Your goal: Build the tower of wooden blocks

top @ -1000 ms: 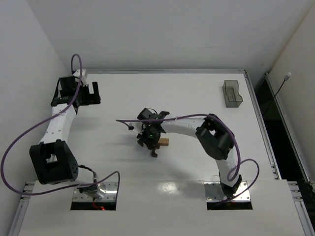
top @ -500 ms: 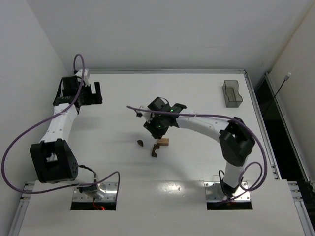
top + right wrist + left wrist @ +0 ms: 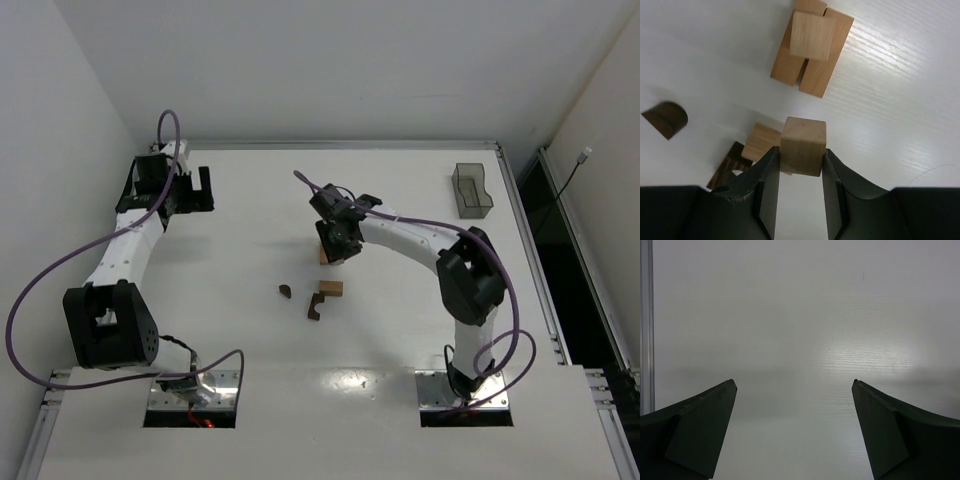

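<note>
My right gripper (image 3: 801, 150) is shut on a light tan wooden cube (image 3: 802, 145), held above the table. Ahead of it in the right wrist view stands the tower (image 3: 812, 45), a low stack of tan blocks with a small cube on top. Loose wood blocks lie below and left of the held cube: a dark half-round (image 3: 666, 119), a tan block (image 3: 760, 141) and a dark notched piece (image 3: 729, 165). From above, the right gripper (image 3: 336, 235) hangs behind those loose pieces (image 3: 330, 289). My left gripper (image 3: 200, 187) is open at the far left, over bare table (image 3: 794, 382).
A grey translucent tray (image 3: 471, 191) stands at the back right corner. A raised metal rim (image 3: 340, 146) runs along the table's far edge, and white walls close in on the left and the back. Purple cables loop off both arms.
The right gripper has closed on the tan cube at the loose pile, lifted it and carried it toward the back of the table. The left arm has barely shifted.
</note>
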Controlling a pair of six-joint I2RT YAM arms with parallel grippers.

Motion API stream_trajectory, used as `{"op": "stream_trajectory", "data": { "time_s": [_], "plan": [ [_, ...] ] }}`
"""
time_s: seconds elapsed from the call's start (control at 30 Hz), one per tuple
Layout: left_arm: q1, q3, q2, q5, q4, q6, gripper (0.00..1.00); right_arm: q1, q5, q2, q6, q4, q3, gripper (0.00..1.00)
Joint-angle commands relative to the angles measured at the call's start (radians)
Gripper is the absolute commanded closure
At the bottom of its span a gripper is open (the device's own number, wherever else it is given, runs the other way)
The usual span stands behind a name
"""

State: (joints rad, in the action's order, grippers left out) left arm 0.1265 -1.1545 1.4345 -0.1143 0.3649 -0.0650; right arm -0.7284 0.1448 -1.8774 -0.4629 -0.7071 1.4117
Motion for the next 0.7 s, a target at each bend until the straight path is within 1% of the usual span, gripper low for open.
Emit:
{"op": "stream_trajectory", "data": {
  "time_s": [0.0,0.17,0.4,0.53,0.67],
  "plan": [
    [-0.005,-0.008,-0.002,0.024,-0.02,-0.007,0.0,0.004,0.062,-0.051,-0.143,-0.057,0.101,1.0],
    [-0.005,-0.008,-0.002,0.033,-0.011,-0.007,0.0,0.027,0.019,-0.124,-0.154,-0.077,0.162,1.0],
    [-0.005,-0.017,0.009,0.033,-0.011,-0.007,0.0,0.046,-0.028,-0.155,-0.164,-0.068,0.162,1.0],
    [-0.005,-0.028,0.02,0.033,-0.011,-0.007,0.0,0.055,-0.097,-0.189,-0.164,-0.058,0.184,1.0],
    [-0.005,-0.028,0.029,0.033,-0.011,-0.007,0.0,0.066,-0.132,-0.2,-0.154,-0.049,0.193,1.0]
  ]
}}
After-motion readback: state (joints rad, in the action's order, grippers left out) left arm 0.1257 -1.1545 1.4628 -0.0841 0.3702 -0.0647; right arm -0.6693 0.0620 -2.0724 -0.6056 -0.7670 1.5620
